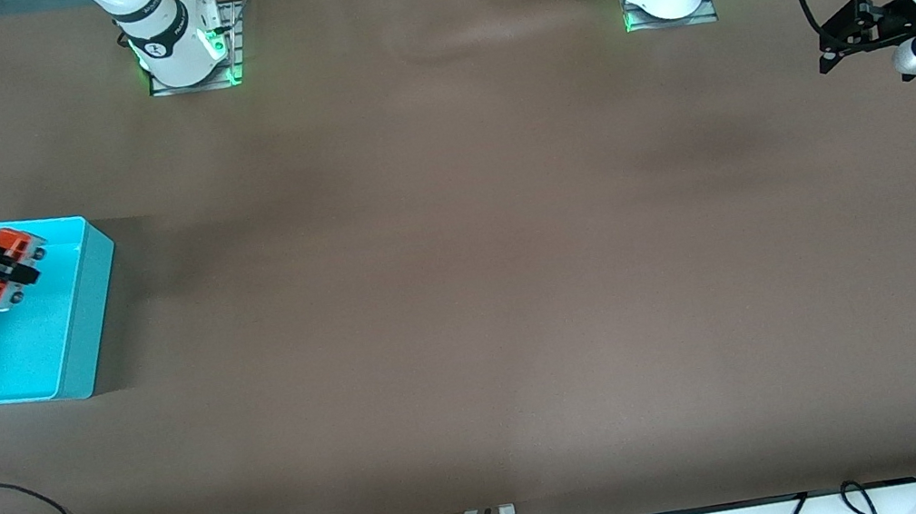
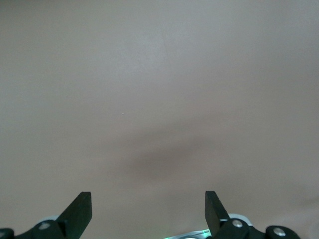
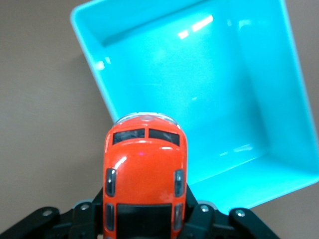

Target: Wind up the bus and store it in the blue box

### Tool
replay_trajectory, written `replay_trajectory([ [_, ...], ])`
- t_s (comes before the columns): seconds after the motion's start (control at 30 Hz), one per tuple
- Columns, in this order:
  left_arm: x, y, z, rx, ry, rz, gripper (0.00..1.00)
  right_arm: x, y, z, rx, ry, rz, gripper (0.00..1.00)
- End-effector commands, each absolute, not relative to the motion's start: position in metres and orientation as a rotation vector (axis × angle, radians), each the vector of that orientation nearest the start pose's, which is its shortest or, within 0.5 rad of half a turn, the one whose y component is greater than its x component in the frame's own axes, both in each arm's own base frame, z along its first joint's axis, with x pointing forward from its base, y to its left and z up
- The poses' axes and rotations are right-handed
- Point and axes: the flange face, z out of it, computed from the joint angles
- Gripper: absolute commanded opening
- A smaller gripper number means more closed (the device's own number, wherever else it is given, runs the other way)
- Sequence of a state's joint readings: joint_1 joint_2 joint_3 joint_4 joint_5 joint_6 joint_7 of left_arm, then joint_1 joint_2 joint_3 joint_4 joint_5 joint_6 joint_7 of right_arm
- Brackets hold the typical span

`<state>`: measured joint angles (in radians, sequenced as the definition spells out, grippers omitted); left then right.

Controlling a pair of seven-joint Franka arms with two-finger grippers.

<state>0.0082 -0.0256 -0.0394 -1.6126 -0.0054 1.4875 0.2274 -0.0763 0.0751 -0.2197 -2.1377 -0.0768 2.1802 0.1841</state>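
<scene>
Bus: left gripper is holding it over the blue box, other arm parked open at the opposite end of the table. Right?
Wrong arm. The right gripper is shut on the bus and holds it over the blue box; the front view shows this, and the right wrist view confirms the grip. The left gripper is the one that waits open, over bare table at the left arm's end.

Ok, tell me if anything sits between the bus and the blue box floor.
Nothing visible does. The right gripper is shut on the bus, holding it over the blue box, whose floor shows bare in the right wrist view. The left gripper waits open over the table's left-arm end.
</scene>
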Motion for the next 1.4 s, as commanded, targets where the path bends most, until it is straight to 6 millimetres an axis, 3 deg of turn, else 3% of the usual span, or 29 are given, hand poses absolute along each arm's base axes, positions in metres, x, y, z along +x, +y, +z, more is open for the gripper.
replay_trajectory([
  [0.0,0.54,-0.016,0.617,-3.14,0.404,0.166,1.0,0.516,-0.191,0.359,-3.218,0.516,0.119,0.0],
  [0.13,0.54,-0.016,0.617,-3.14,0.404,0.166,1.0,0.515,-0.217,0.344,-3.302,0.417,0.156,0.0],
  [0.43,0.541,-0.016,0.617,-3.142,0.404,0.169,1.0,0.515,-0.256,0.278,-3.337,0.366,0.161,0.0],
  [0.73,0.543,-0.016,0.618,-3.142,0.404,0.161,1.0,0.513,-0.261,0.218,-3.346,0.352,0.212,0.0],
  [1.07,0.544,-0.018,0.618,-3.144,0.402,0.161,1.0,0.504,-0.265,0.187,-3.345,0.334,0.279,0.0],
  [1.1,0.543,-0.018,0.619,-3.142,0.399,0.159,1.0,0.504,-0.265,0.186,-3.345,0.334,0.282,0.04],
  [1.13,0.544,-0.018,0.618,-3.142,0.399,0.161,1.0,0.504,-0.265,0.185,-3.343,0.339,0.283,0.2],
  [1.2,0.544,-0.018,0.618,-3.142,0.402,0.161,1.0,0.504,-0.265,0.186,-3.341,0.359,0.281,0.32],
  [1.23,0.544,-0.017,0.618,-3.142,0.402,0.161,1.0,0.504,-0.265,0.186,-3.342,0.357,0.279,0.49],
  [1.27,0.544,-0.017,0.618,-3.144,0.404,0.161,1.0,0.504,-0.265,0.186,-3.343,0.357,0.276,0.89],
  [1.3,0.544,-0.017,0.618,-3.143,0.407,0.161,1.0,0.504,-0.265,0.187,-3.344,0.359,0.271,1.0],
  [1.37,0.544,-0.016,0.618,-3.144,0.404,0.161,1.0,0.504,-0.265,0.189,-3.343,0.358,0.271,1.0],
])
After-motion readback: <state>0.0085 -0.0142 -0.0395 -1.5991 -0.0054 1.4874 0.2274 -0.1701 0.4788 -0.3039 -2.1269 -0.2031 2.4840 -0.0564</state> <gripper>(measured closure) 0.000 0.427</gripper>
